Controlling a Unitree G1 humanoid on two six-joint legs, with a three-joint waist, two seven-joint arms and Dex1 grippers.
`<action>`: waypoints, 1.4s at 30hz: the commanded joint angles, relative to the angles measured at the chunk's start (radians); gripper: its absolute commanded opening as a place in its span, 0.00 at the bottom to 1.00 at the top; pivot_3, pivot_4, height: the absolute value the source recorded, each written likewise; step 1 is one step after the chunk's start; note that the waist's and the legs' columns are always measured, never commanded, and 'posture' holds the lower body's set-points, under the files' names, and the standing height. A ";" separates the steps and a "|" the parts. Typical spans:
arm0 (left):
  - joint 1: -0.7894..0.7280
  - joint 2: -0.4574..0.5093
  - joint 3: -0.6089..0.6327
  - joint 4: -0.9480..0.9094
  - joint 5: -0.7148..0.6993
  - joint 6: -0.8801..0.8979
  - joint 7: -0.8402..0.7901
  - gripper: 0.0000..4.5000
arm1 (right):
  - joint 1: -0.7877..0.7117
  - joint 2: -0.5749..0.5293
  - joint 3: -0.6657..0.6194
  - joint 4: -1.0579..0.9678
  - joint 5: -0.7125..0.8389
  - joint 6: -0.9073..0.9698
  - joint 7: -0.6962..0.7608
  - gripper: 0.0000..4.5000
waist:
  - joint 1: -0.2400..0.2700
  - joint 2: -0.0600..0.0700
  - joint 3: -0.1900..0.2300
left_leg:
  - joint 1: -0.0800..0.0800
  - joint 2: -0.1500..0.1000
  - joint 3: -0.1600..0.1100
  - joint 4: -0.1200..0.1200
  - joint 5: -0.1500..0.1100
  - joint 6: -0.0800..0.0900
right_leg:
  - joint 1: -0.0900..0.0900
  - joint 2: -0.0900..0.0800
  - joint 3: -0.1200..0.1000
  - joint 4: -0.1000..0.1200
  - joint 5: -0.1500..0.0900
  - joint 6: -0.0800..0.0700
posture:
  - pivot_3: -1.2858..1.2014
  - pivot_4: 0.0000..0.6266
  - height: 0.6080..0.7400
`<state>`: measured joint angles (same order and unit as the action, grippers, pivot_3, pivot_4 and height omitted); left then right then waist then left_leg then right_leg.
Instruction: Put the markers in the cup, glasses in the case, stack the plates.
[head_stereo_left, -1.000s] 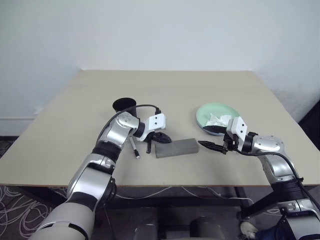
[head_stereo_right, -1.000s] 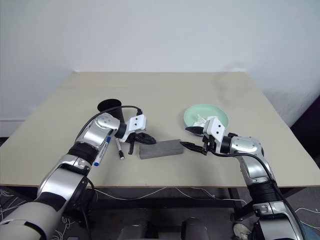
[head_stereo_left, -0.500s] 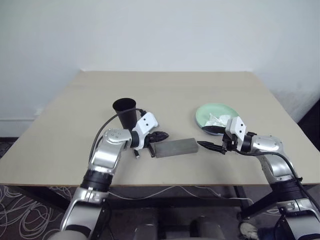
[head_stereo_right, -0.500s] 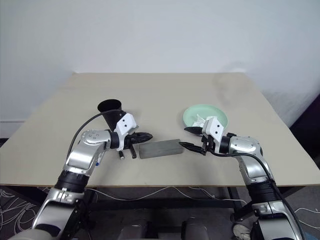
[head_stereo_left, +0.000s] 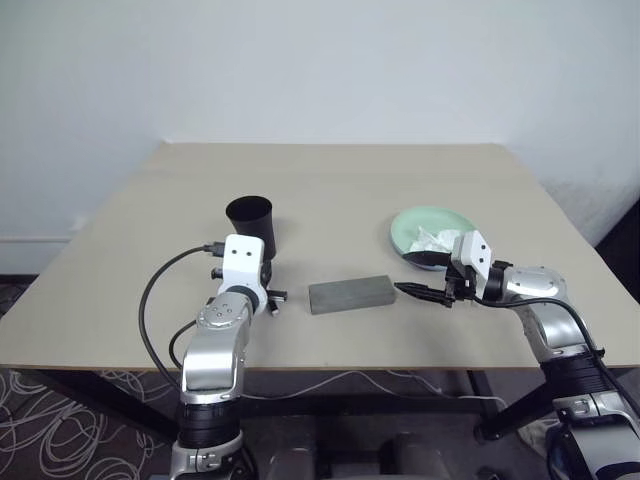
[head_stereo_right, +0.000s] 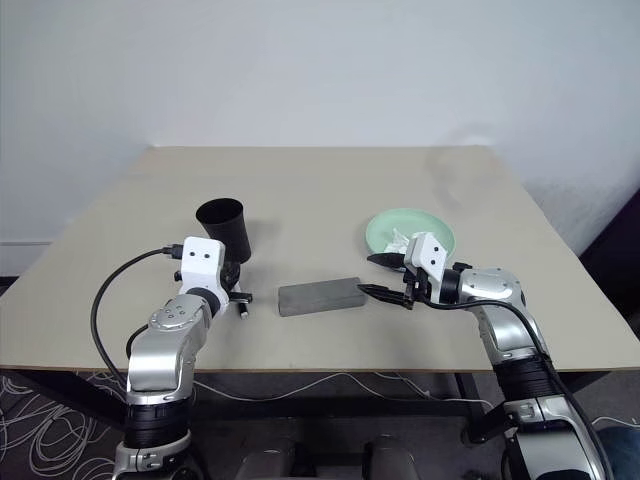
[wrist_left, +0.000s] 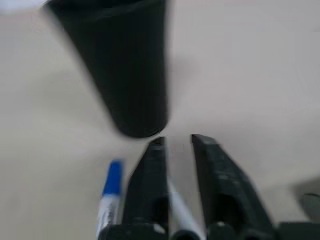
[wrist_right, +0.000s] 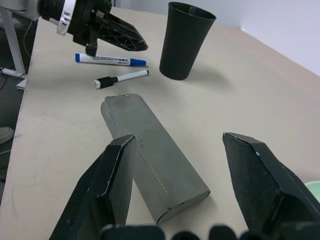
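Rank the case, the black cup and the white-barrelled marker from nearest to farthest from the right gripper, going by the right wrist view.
From the right gripper:
1. The grey case, lying closed on the table just ahead of the open fingers.
2. The white-barrelled marker, past the case's far end.
3. The black cup, upright farther back, beside the markers.

A beige tabletop stands against a white wall. A black cup stands upright toward the left. Directly in front of it is the left claw, behind its white wrist block; its finger gap cannot be made out. A marker lies on the tabletop just beside that claw. The grey case lies closed at centre. The right claw points at the case's right end, fingers spread, tips near it. Behind the right claw sits a mint green plate holding crumpled white tissue.
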<state>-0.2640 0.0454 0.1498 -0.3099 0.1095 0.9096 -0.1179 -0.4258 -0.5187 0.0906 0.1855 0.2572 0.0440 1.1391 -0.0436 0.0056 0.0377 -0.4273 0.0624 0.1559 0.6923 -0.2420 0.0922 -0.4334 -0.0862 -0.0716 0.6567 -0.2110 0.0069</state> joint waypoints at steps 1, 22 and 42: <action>-0.043 -0.016 0.028 0.004 0.004 0.055 0.075 0.43 | -0.038 0.003 -0.016 -0.012 0.026 0.000 0.006 0.67 | 0.000 0.000 0.000 | 0.000 0.000 0.000 0.000 0.000 0.000 | 0.000 0.000 0.000 0.000 0.000 0.000 | 0.52 0.00 1.00; -0.167 -0.013 0.003 0.230 -0.061 0.132 0.124 0.65 | 0.038 0.003 -0.037 -0.075 0.024 0.010 -0.053 0.67 | 0.000 0.000 0.000 | -0.003 0.000 0.002 -0.002 0.000 0.000 | -0.006 0.000 0.002 0.000 0.000 0.000 | 0.52 0.00 1.00; -0.180 -0.020 0.009 0.233 -0.108 0.170 0.136 0.01 | 0.024 0.010 -0.033 -0.043 0.012 -0.017 -0.060 0.67 | 0.001 0.000 0.000 | -0.003 -0.001 0.003 -0.005 0.000 0.000 | -0.006 -0.001 0.002 -0.001 0.001 -0.001 | 0.52 0.00 1.00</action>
<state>-0.4250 0.0270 0.1926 -0.0679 0.0216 1.0776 0.0405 -0.3788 -0.5055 0.0806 0.1503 0.2556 0.0444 1.0841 -0.0429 0.0051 0.0378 -0.4300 0.0617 0.1584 0.6872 -0.2420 0.0919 -0.4397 -0.0875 -0.0695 0.6553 -0.2104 0.0057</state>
